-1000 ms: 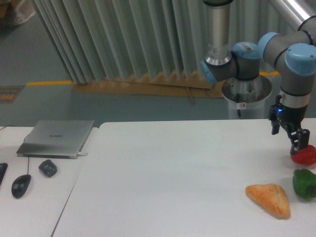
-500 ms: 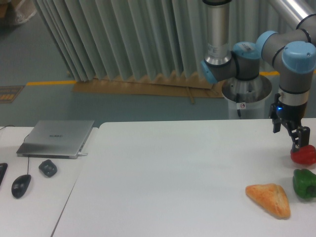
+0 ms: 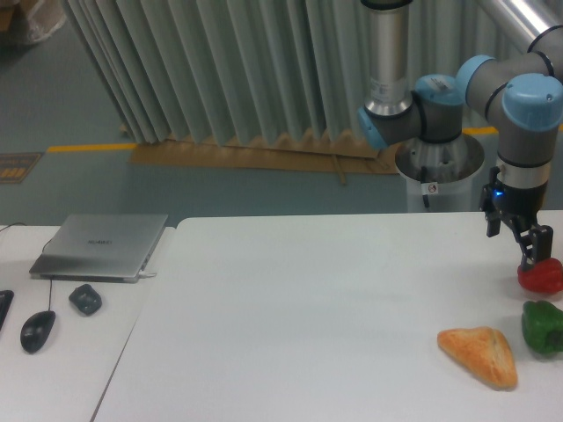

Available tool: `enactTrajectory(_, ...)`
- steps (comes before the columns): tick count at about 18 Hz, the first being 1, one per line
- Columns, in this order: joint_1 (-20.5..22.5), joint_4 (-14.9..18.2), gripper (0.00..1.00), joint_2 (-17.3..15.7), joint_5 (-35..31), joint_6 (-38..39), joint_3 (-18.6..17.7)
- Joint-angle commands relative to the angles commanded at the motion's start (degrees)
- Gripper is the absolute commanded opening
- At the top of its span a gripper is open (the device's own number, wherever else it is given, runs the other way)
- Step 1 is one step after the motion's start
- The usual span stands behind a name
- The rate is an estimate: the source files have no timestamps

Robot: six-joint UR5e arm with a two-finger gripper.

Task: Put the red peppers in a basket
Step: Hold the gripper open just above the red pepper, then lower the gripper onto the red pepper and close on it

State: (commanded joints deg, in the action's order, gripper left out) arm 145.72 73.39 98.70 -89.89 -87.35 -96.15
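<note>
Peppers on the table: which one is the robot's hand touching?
Neither, the open hand is still in the air; the green pepper sits apart, nearer the camera.

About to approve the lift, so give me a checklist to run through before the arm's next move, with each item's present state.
1. Gripper over the red pepper: ok, the fingers are still above its top.
2. Firm grip on the pepper: not ok, the gripper is open.
3. Right target, not the green pepper: ok, the green one lies apart, nearer the camera.
4. Bread wedge out of the way: ok, it lies apart to the side.
5. Basket located: not ok, none in view.
6. Pepper fully in frame: not ok, it sits at the picture's edge.
</note>
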Motion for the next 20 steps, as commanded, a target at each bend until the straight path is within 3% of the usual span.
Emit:
enactTrajectory(6, -3.60, -0.80, 1.00, 2.99, -13.90, -5.73, -0.09)
enactTrajectory(11, -2.02, -1.76, 1.00, 3.34, -14.35, -11.24, -1.75)
enactTrajectory(20, 0.88, -2.11, 1.00, 4.83, -14.44, -10.38, -4.48)
